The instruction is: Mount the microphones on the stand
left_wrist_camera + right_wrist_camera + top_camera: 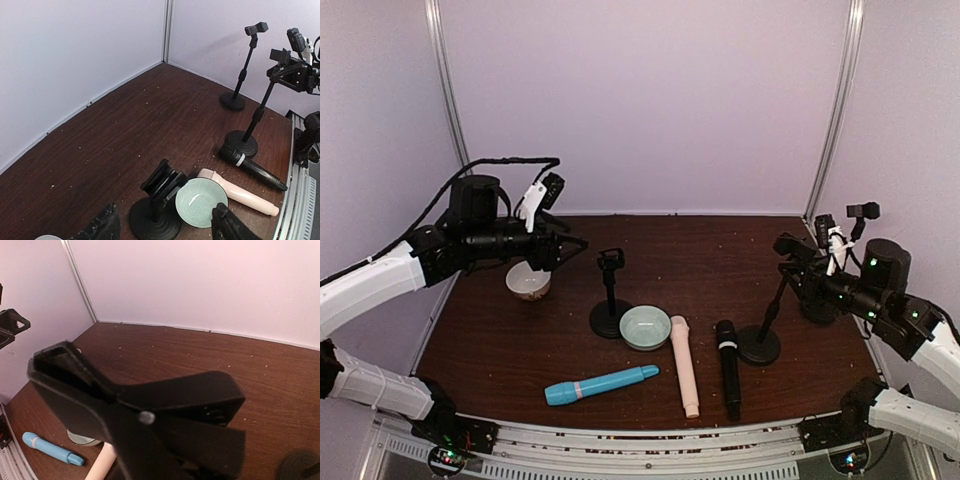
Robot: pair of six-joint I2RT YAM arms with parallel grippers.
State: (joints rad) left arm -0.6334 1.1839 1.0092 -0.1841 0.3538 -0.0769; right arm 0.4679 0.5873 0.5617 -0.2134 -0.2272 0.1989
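Three microphones lie near the table's front edge: light blue point(602, 384), pale pink-beige point(685, 366) and black point(728, 368). The pink point(239, 191) and black point(252, 167) ones also show in the left wrist view, and the blue one in the right wrist view point(47, 447). A black stand point(610, 295) with an empty clip stands mid-table. My left gripper point(570, 245) hovers open to its left, its fingertips point(102, 225) wide apart. My right gripper point(790, 262) holds the clip point(150, 415) of a second stand point(760, 343).
A pale green bowl point(645, 327) sits against the middle stand's base, touching the pink microphone's head. A white bowl point(528, 282) sits under the left gripper. A third stand point(235, 97) stands at the back right. Walls close in the back and both sides.
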